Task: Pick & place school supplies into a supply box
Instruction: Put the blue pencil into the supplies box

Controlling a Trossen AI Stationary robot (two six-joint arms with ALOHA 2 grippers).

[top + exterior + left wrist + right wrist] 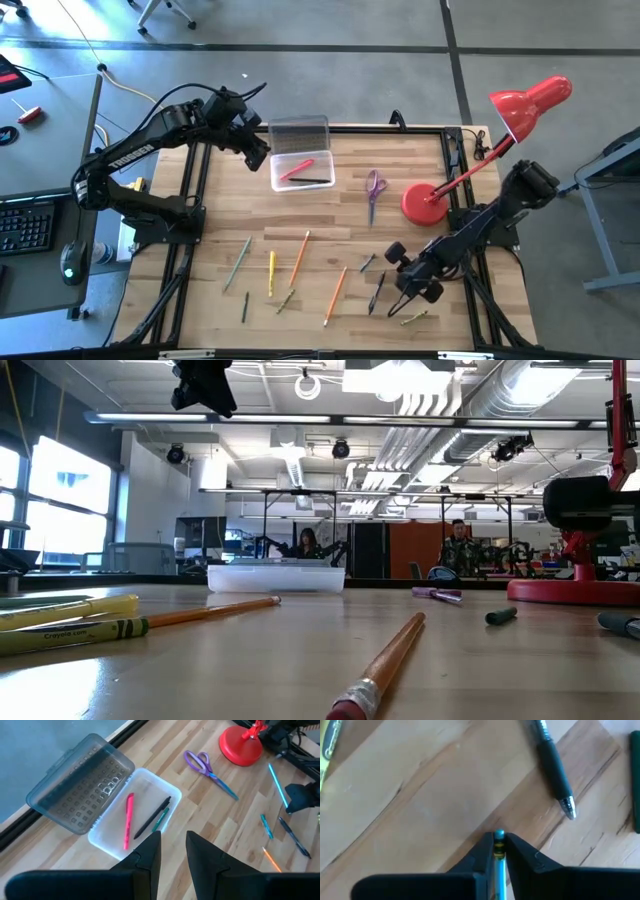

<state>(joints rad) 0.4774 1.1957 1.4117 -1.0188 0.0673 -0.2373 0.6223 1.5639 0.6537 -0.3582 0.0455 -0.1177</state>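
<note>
The supply box (301, 171) is a clear case at the table's far middle, its greyish lid (80, 782) open. A pink marker (128, 820) and two dark pens (155, 816) lie in it. My left gripper (174, 845) hangs open above the box's near-left edge, holding nothing. Purple-handled scissors (373, 187) lie right of the box. Several pencils (300, 258) lie across the near half of the table. My right gripper (499, 845) is low over the near right, shut on a thin teal-tipped pen (499, 840). A black pen (555, 770) lies beside it. My right gripper pinches the thin pen between its two fingers, just behind its teal tip with the yellow band (499, 851). The fingers come steeply from above and the pen lies nearly flat, running back under the gripper. Whether the tip touches the table I cannot tell.
A red desk lamp stands on its round base (424, 206) at the right, its shade (530, 100) beyond the table's far right corner. A yellow-green pencil (415, 317) lies near the front edge by my right gripper. People sit in the room behind the table.
</note>
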